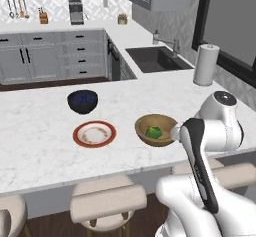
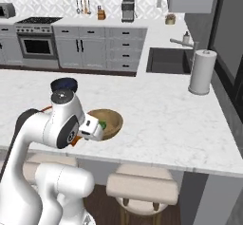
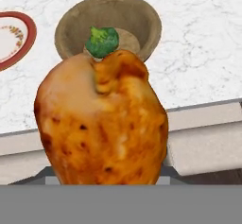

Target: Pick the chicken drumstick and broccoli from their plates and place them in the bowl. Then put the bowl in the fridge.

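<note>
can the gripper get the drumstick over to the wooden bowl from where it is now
Probably yes. In the hand view the chicken drumstick is held up close to the camera, with the bowl just ahead on the counter, open-topped. Only the broccoli sits inside it, leaving room, and nothing stands between.

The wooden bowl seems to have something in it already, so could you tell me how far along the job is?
Done: the broccoli lies inside the wooden bowl, and the red-rimmed plate is bare. In hand: the chicken drumstick is held in the hand, close before the hand camera, near the counter edge short of the bowl. Left: drop the drumstick into the bowl, then carry the bowl to the fridge.
</note>
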Available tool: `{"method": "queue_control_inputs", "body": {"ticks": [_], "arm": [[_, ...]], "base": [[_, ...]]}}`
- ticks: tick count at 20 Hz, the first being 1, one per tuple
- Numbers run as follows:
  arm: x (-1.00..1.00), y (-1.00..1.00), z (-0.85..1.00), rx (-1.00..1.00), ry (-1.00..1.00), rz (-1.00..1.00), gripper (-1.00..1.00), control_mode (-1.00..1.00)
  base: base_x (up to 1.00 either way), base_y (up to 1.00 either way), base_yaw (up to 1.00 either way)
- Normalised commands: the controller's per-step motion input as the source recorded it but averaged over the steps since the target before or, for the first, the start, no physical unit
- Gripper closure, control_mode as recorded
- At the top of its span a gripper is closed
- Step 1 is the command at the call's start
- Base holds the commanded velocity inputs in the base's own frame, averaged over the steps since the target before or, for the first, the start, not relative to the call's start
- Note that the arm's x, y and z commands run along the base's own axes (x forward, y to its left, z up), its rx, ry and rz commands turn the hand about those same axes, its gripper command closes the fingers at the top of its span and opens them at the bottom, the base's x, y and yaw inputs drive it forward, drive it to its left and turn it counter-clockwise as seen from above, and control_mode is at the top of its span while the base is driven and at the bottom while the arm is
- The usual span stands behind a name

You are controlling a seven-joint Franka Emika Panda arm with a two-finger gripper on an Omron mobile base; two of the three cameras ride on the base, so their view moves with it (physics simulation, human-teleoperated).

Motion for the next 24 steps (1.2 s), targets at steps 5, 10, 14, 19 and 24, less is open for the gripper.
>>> {"method": "queue_control_inputs", "body": {"ticks": [5,10,14,19,24], "arm": [[0.00,0.00,0.00,0.00,0.00,0.00,1.00,1.00],[0.00,0.00,0.00,0.00,0.00,0.00,1.00,1.00],[0.12,0.02,0.00,0.00,0.00,0.00,1.00,-1.00],[0.78,0.04,0.00,0.00,0.01,0.04,1.00,-1.00],[1.00,0.01,-0.08,-0.03,0.13,0.15,1.00,-1.00]], "base": [[0.44,0.02,0.00],[0.51,0.09,0.00],[0.32,0.03,0.00],[0.00,0.00,0.00],[0.00,0.00,0.00]]}}
